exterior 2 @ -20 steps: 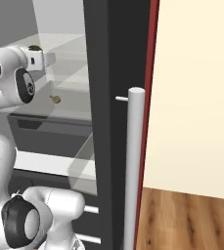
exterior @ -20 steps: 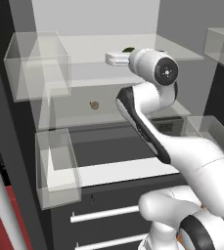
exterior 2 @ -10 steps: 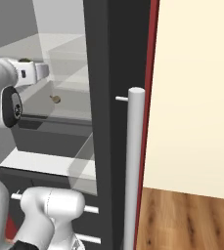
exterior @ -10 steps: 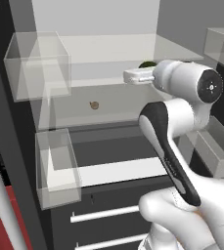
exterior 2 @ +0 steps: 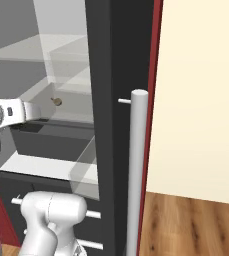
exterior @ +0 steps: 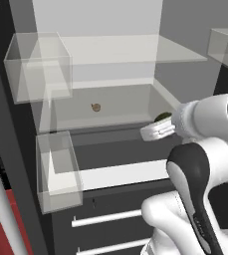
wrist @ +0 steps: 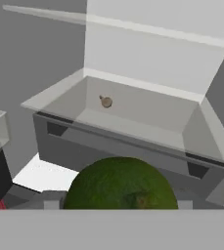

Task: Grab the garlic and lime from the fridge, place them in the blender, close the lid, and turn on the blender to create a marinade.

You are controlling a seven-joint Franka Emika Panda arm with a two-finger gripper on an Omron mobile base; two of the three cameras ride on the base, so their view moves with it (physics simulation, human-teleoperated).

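Fridge interior first: the fridge [exterior: 110, 20] is open with its pale back wall, glass shelves and clear door bins [exterior: 36, 64] on the left, and white-handled drawers at the bottom.

The big change is that a second ago the end effector [exterior: 160, 124] was up at the higher shelf with the lime [exterior: 163, 118] right at its tip. Now the arm has swung down and toward the right side of the fridge, and the lime came along with it. The door bins sit in the same spots in both pictures, so it's the arm that moved, not the base. In the hand view the lime [wrist: 121, 183] fills the lower middle, sitting between the two finger tips, so I'd call the end effector clamped on the lime, with the fingers spread wide around it.

That means the lime pickup looks done and it's on its way out. The garlic [exterior: 96, 106] hasn't budged; it sits well apart from the lime, far back on the lower pale shelf — so there's a second fridge trip to go. The blender, lid and button steps all look like they're yet to come.
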